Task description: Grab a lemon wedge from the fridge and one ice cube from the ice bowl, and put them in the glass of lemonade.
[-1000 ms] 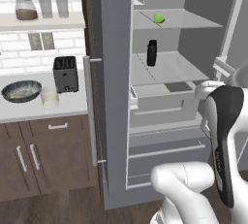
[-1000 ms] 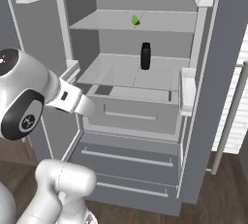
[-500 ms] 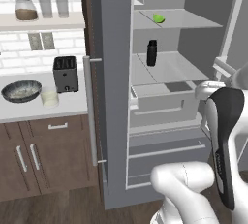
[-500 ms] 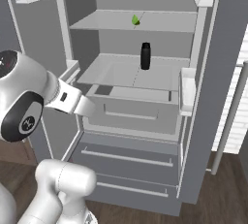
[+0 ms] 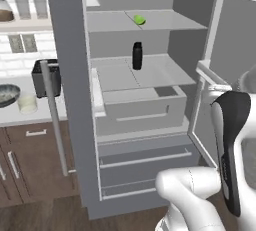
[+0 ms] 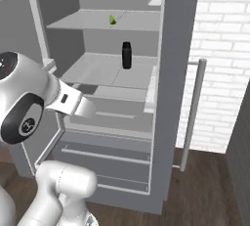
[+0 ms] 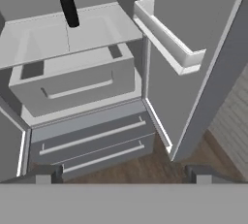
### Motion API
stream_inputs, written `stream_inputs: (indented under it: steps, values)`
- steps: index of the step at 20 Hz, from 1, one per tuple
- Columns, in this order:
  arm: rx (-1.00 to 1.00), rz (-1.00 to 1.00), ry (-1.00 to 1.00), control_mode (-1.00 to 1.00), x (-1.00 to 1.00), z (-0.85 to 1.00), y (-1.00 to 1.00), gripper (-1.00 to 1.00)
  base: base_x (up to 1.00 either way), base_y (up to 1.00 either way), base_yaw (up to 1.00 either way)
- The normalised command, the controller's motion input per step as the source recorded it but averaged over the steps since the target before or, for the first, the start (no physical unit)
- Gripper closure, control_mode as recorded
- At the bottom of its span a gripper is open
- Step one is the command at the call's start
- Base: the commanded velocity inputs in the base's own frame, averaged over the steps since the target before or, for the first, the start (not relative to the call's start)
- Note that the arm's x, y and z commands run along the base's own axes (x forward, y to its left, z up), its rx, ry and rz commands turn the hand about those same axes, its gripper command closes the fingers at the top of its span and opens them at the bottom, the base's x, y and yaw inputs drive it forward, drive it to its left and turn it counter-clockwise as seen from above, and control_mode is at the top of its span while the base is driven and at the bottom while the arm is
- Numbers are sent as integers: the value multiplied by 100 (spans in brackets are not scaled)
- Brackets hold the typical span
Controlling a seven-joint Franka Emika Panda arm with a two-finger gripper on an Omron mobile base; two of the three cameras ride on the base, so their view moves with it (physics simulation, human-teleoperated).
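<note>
fridge (image 5: 75,125) stands open, both doors swung out. lemon wedge (image 5: 139,20) sits on the upper shelf, toward the front. bottle (image 5: 137,56) stands upright on the shelf below it, roughly under the wedge. inner drawer (image 5: 142,107) under that shelf, two outer drawers (image 5: 145,167) at the bottom. counter (image 5: 20,117) is left of the fridge: toaster (image 5: 46,78) nearest the fridge, glass of lemonade (image 5: 27,103) left and in front of it, ice bowl (image 5: 7,95) further left.
</note>
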Motion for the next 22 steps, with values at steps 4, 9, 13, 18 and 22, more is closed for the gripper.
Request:
stream_inputs:
  steps: [4,9,13,18,22]
  values:
    - [0,0,0,100,0,0,0,-100,11,-24,0]
    - [0,0,0,100,0,0,0,-100,25,20,0]
    - [0,0,0,100,0,0,0,-100,29,39,0]
    - [0,0,0,100,0,0,0,-100,16,28,0]
    - [0,0,0,100,0,0,0,-100,42,8,0]
